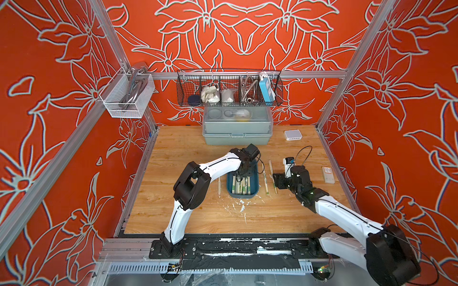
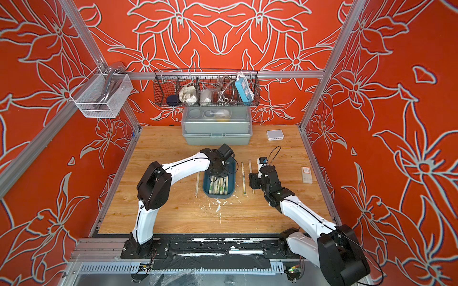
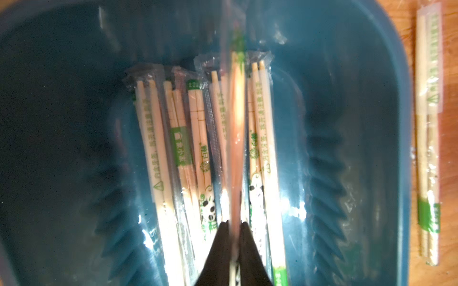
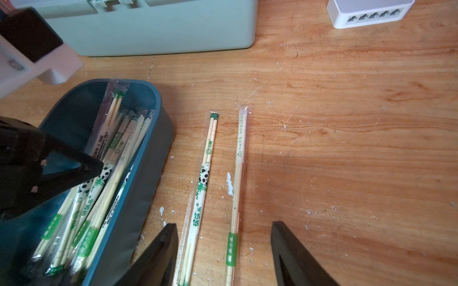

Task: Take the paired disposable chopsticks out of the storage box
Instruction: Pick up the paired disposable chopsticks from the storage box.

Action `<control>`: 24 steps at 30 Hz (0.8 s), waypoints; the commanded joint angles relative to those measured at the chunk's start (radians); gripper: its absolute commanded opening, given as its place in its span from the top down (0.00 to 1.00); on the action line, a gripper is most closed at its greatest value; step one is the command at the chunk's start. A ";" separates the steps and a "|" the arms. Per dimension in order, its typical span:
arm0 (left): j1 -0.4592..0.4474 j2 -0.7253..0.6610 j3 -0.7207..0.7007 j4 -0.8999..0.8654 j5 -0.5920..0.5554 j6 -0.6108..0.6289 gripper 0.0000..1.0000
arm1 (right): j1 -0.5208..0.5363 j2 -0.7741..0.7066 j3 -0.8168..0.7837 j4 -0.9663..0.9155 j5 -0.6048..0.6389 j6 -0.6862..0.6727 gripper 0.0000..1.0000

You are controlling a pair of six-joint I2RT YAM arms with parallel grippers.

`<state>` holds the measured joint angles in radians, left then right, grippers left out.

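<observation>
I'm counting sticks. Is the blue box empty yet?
Not empty. Several wrapped chopstick pairs lie inside the storage box.

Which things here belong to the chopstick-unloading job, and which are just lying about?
Job: blue storage box; wrapped chopsticks inside it; pairs already out on the table; left tool, shut on one pair; right tool, open.
Lying about: grey-green lidded box; white network switch; black wire basket; white mesh basket; small white box.

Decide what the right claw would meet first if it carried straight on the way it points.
The right claw, open, would likely meet the two wrapped chopstick pairs lying on the table beside the storage box; depth is unclear.
</observation>
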<state>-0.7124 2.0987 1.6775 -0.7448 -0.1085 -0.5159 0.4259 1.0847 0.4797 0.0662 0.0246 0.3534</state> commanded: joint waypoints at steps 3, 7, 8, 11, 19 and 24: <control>0.008 -0.040 0.036 -0.040 -0.016 0.025 0.89 | 0.005 0.004 0.038 -0.020 -0.002 0.002 0.36; 0.011 -0.038 0.040 -0.049 -0.009 0.034 0.94 | 0.005 0.001 0.037 -0.020 0.001 0.001 0.36; 0.012 -0.039 0.045 -0.058 -0.011 0.033 0.93 | 0.005 0.001 0.037 -0.022 0.003 0.001 0.36; 0.013 -0.051 0.048 -0.075 -0.016 0.044 0.92 | 0.005 0.001 0.038 -0.022 0.003 0.001 0.36; 0.027 -0.146 0.059 -0.129 -0.005 0.083 0.92 | 0.005 -0.027 0.022 -0.003 -0.024 -0.014 0.34; 0.049 -0.223 0.062 -0.177 0.006 0.105 0.92 | 0.005 -0.069 -0.016 0.044 -0.043 -0.017 0.31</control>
<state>-0.6796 1.9373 1.7161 -0.8631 -0.1089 -0.4377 0.4259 1.0420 0.4789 0.0700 -0.0006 0.3477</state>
